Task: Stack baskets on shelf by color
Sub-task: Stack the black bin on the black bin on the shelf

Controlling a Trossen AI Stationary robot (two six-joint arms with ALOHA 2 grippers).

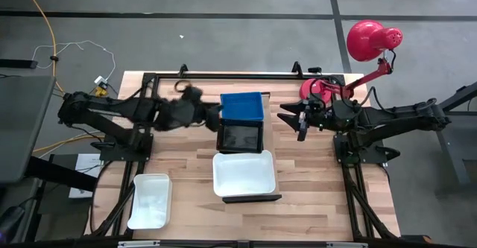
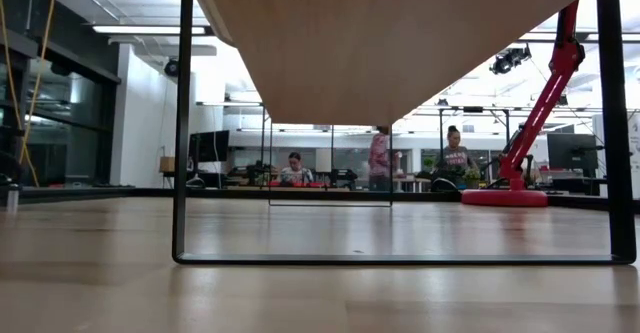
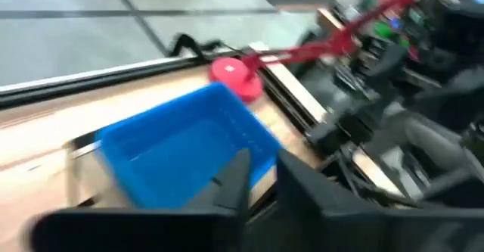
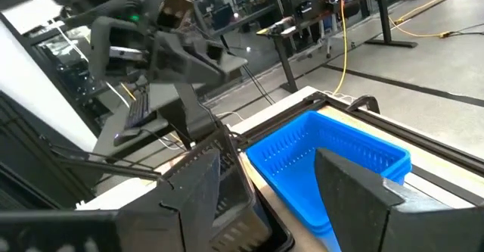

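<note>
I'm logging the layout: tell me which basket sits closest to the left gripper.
The blue basket at the shelf's far end, just beside the left gripper. The black one comes next; both white baskets lie farther off.

We see a blue perforated basket [image 1: 243,106] at the shelf's far end, a black mesh basket [image 1: 240,136] touching it mid-shelf, a white basket [image 1: 244,175] at the near end, and another white basket [image 1: 150,200] near the desk's near-left corner.

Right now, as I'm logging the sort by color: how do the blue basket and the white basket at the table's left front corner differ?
The blue basket is bright blue and sits at the back middle by the left gripper; the white basket is white and stands alone, far from the right arm. The blue basket lies wide, the white basket lengthwise. Both are shallow open rectangles.
</note>
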